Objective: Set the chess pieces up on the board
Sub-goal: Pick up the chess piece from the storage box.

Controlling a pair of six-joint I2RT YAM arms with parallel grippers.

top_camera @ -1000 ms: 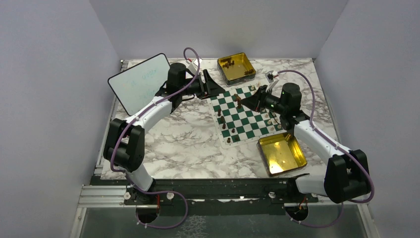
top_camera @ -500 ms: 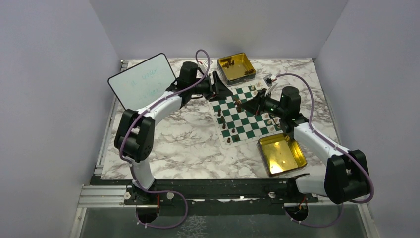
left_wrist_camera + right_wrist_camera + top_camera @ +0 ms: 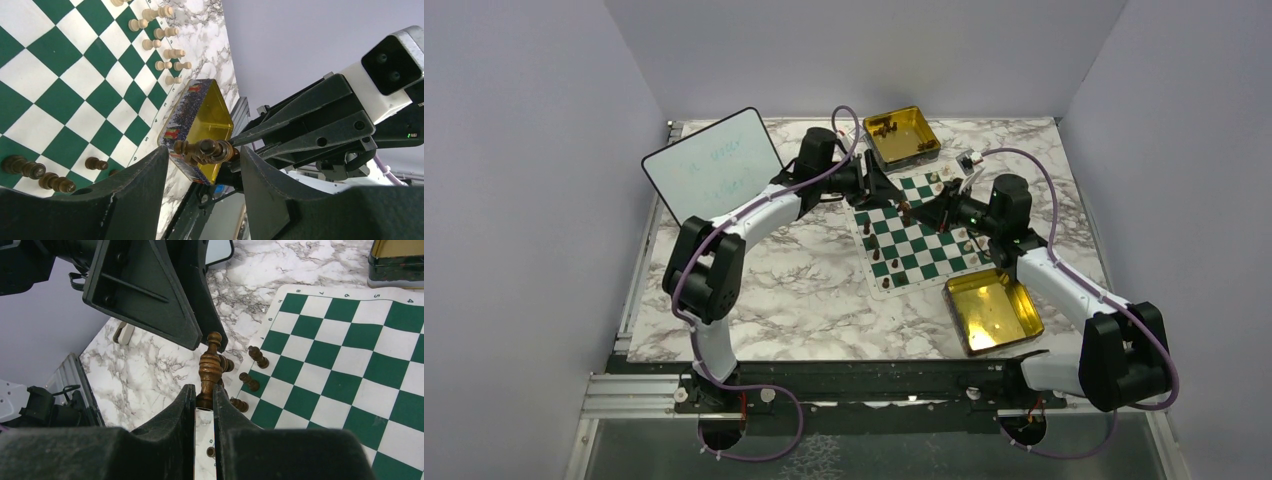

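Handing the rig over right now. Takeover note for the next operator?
Right gripper: shut on a dark piece, held near the board's left side.
Left gripper: open, fingers either side of that piece, not closed on it.
Board: cream pieces in rows along the right edge; a few dark pieces on the left edge.
To do: place the held piece, then bring over the dark ones in the far tin.

Left end effector (image 3: pixel 202 152) agape, right one (image 3: pixel 203 392) — clamped
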